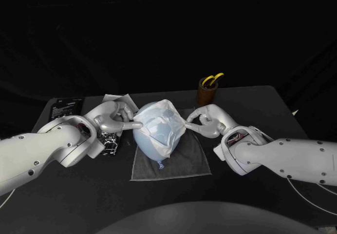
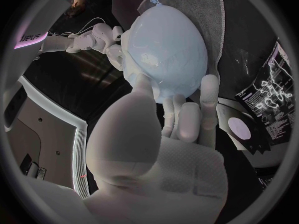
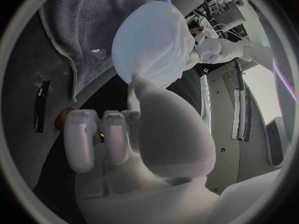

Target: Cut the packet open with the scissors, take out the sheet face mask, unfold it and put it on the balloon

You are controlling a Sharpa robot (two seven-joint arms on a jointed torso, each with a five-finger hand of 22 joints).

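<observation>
Between left robot hand and right robot hand: balloon on grey cloth, sheet face mask draped over far end.
Grip: right robot hand pinches its side's mask edge; left robot hand presses mask against balloon.
Long axis: runs toward robot, knot nearest; both hands equally near.

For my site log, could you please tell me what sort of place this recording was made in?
Probably a robot lab test bench: a black table, a balloon on a grey cloth as a stand-in face, and the left hand pressing and the right hand pinching a mask over it.
</observation>
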